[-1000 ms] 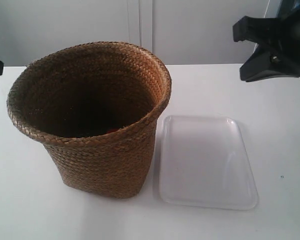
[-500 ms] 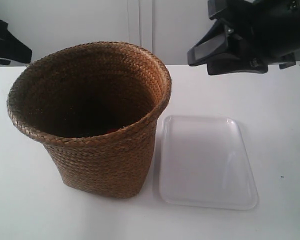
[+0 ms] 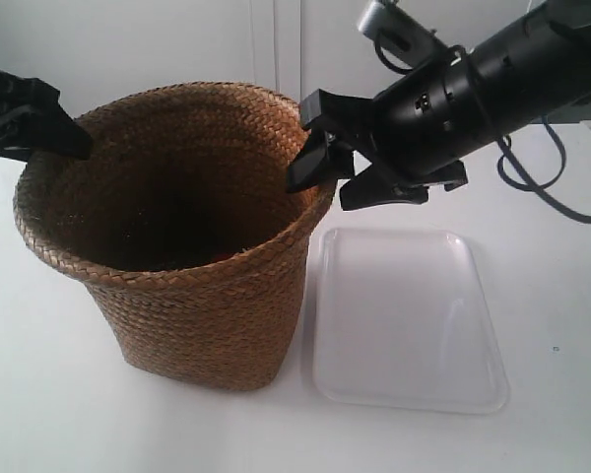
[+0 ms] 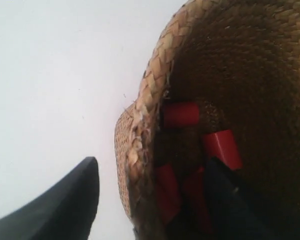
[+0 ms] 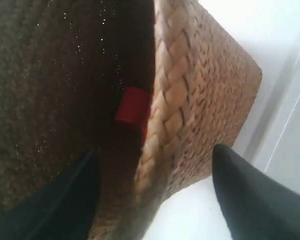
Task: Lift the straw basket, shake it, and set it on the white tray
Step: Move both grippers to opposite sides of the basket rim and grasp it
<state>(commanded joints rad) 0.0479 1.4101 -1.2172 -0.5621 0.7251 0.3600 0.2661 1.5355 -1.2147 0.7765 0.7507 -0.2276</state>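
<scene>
The brown woven straw basket [image 3: 192, 266] stands upright on the white table, left of the white tray [image 3: 406, 317]. Both grippers straddle its braided rim with wide gaps. My left gripper [image 4: 150, 192] is open, one finger outside the wall and one inside; the rim [image 4: 145, 120] runs between them. My right gripper [image 5: 157, 192] is open the same way over the opposite rim [image 5: 162, 115]. In the exterior view the right gripper [image 3: 330, 168] sits at the basket's right rim and the left gripper [image 3: 54, 133] at its left rim. Red blocks [image 4: 180, 114] lie inside the basket.
The white table [image 3: 552, 296] carries only the basket and the tray. A white panelled wall [image 3: 276, 49] stands behind. Cables [image 3: 542, 187] hang from the arm at the exterior view's right, above the table's far right.
Both arms have come in from the frame edges to the basket. Each open gripper now straddles the rim, one on each side. Basket and tray have not moved.
</scene>
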